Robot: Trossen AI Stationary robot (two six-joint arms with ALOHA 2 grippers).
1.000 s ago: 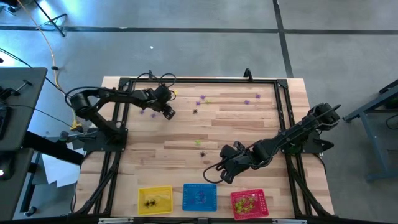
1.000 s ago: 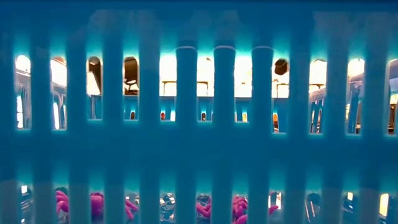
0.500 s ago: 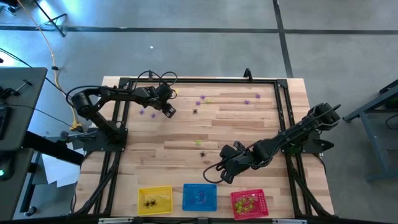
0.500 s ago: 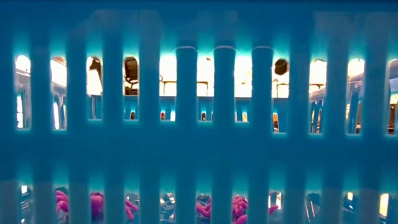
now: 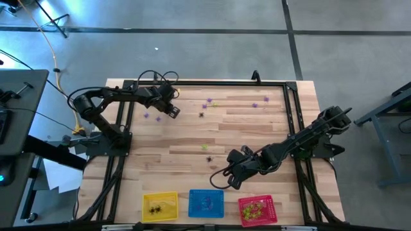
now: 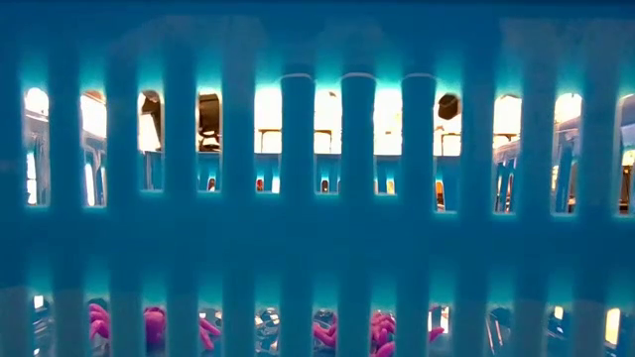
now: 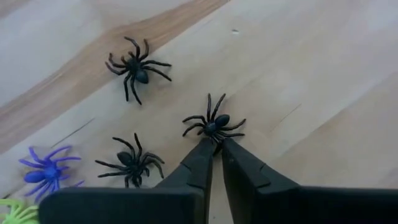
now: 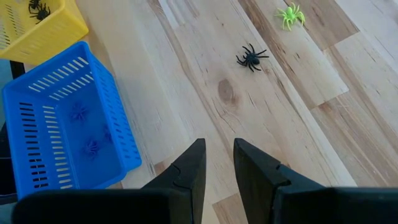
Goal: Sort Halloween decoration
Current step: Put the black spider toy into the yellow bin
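A black spider lies on the bare wood at the table's far left, and the left gripper has its two fingertips nearly pressed together on the spider's rear legs, pinching it. Two more black spiders lie just beside it, well apart from the fingers, and a purple spider sits a little farther out with a yellow-green one at the edge of the left wrist view. From above, the left gripper hangs over this far-left patch, close to the black frame rail that runs along the table's far edge.

More purple and green trinkets are scattered along the far side and toward the table's middle. The right gripper hovers near the middle-front, fingers a little apart and empty, with a black spider and a green one lying beyond it.

At the near edge stand the yellow basket, the blue basket and the red basket. The blue basket wall fills the low view and blocks the table.
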